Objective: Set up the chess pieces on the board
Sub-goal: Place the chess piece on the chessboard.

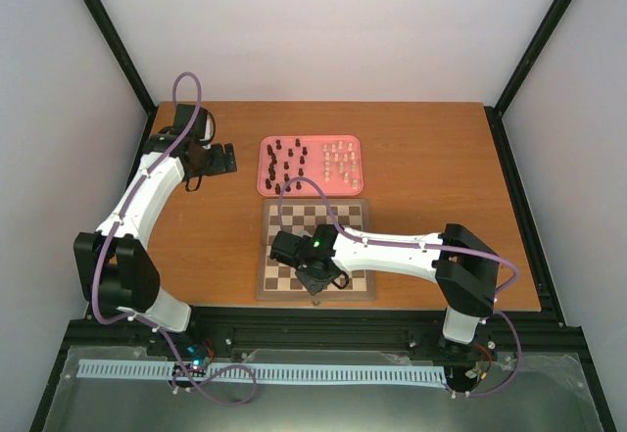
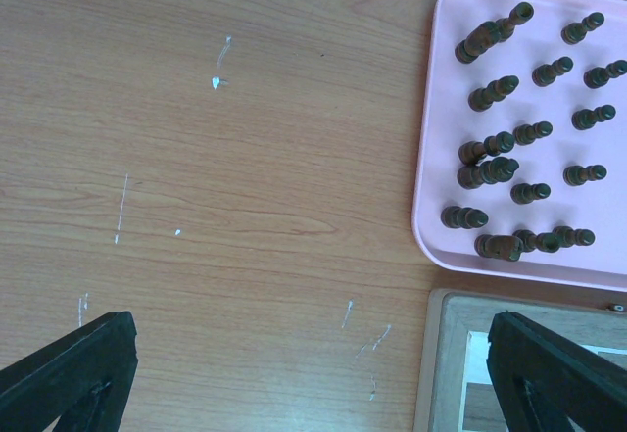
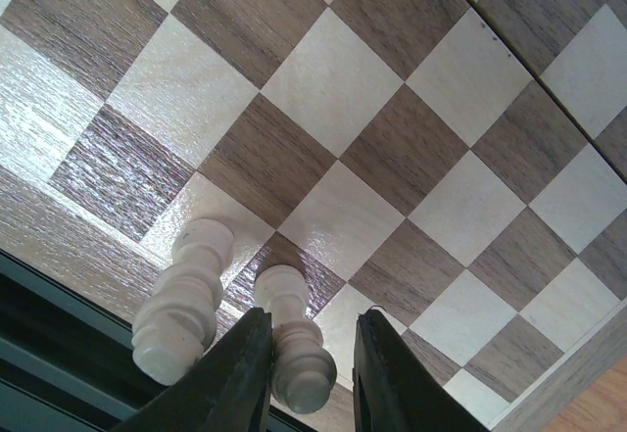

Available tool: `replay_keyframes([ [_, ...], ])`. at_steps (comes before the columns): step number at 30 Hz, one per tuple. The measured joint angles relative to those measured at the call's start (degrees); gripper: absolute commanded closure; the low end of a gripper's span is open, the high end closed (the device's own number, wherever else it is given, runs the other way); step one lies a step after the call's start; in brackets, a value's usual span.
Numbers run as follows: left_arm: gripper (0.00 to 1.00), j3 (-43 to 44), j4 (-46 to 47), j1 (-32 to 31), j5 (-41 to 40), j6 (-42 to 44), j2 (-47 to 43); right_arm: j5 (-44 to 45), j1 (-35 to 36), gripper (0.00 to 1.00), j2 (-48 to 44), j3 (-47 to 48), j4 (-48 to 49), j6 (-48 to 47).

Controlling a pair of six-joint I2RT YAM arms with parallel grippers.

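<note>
The board (image 1: 294,218) lies at the table's front centre. Over its near edge hangs my right gripper (image 1: 315,290). In the right wrist view that gripper (image 3: 309,373) is open around a cream-white chess piece (image 3: 294,339) standing upright on a dark square of the near row. The left finger (image 3: 235,383) is close against it, while the right finger (image 3: 387,383) stands apart. A second cream piece (image 3: 186,305) stands one square to the left. My left gripper (image 1: 227,158) is open and empty over bare table, left of the tray.
The pink tray (image 1: 263,168) behind the board holds several dark brown pieces (image 1: 283,161) on its left and several cream pieces (image 1: 340,161) on its right. In the left wrist view the tray rim (image 2: 431,158) and a board corner (image 2: 441,373) are at the right.
</note>
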Motion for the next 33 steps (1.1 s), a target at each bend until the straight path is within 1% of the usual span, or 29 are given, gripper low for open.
replay_keyframes([
  [6,0.0,0.0,0.02,0.0,0.0,0.0,0.0,0.13,0.0,0.81,0.0,0.0,-0.31,-0.31],
  [26,0.0,0.0,0.04,0.0,-0.02,0.0,0.0,-1.36,0.0,0.81,0.0,0.0,-0.46,-2.23],
  [30,0.0,0.0,0.04,0.0,-0.02,0.0,0.0,-1.4,0.0,0.8,0.0,0.02,-0.46,-2.25],
  [33,0.0,0.0,0.04,0.0,-0.02,0.0,0.0,-1.38,0.0,0.75,0.0,0.04,-0.52,-2.25],
])
